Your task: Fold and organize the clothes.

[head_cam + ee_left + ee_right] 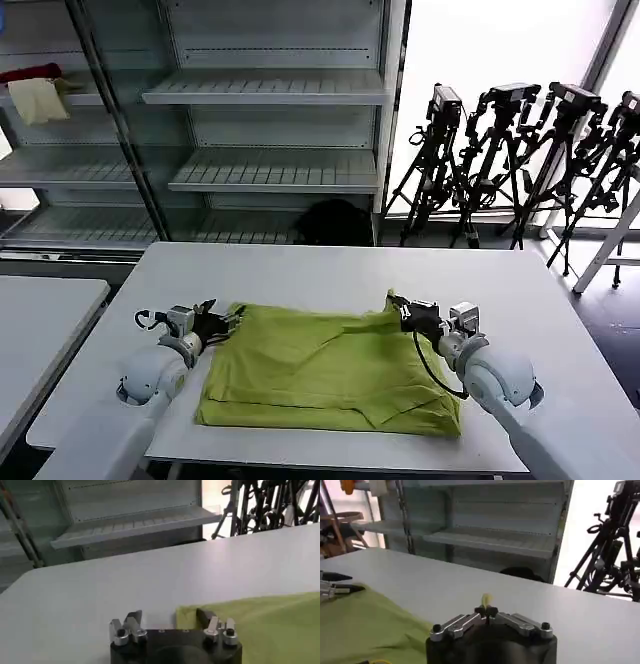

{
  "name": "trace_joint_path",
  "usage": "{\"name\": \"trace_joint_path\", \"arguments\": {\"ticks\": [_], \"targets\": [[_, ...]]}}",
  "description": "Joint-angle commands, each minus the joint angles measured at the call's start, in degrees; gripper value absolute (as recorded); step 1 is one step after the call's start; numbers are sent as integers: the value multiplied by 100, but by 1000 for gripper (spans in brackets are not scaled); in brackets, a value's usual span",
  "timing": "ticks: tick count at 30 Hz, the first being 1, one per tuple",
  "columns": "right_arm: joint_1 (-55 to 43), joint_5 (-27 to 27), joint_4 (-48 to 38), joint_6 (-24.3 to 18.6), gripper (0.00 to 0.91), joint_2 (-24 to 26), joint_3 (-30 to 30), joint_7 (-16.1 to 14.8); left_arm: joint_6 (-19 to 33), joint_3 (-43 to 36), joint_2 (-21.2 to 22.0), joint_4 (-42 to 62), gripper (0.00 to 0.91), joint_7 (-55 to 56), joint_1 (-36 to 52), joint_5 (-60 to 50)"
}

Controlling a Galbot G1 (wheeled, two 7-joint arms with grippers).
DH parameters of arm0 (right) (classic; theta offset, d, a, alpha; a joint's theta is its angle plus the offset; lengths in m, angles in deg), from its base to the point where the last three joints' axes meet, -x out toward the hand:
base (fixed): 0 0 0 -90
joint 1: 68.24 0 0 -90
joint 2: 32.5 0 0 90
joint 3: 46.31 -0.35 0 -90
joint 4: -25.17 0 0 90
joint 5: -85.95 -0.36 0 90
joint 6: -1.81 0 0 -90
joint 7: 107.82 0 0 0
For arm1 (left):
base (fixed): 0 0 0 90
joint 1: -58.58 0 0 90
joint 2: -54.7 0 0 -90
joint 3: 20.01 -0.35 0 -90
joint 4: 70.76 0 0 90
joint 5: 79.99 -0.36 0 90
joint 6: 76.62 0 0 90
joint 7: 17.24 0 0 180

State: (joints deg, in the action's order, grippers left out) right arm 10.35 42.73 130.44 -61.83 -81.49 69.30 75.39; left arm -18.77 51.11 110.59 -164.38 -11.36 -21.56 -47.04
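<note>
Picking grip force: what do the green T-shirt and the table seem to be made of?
T-shirt: thin soft knit, probably cotton or a blend, matte; it creases and drapes flat, and the right gripper pinches a fold. Table: smooth white hard top, likely laminate, with a faint sheen.

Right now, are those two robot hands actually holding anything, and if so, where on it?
The right gripper pinches the green T-shirt at its far right corner, a bit of fabric poking between the shut fingers. The left gripper is open at the far left corner, holding nothing.

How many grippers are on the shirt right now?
2. The left gripper sits open at the T-shirt's far left corner; the right gripper is shut on its far right corner, a bit of fabric pinched between the fingertips.
</note>
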Motion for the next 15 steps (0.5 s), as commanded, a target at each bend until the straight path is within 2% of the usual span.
{"name": "trace_joint_path", "arguments": {"ticks": [1,7,15], "targets": [[-54,21,-88,-16,0,-27,24,-2,-97,-157,73,150,10,-8,97,481],[-130,30,-172,-32,0,-72,58,5,-91,-269,65,223,0,-76,64,402],[-181,49,-217,-54,0,-81,124,22,51,-435,-161,120,0,-221,47,313]]}}
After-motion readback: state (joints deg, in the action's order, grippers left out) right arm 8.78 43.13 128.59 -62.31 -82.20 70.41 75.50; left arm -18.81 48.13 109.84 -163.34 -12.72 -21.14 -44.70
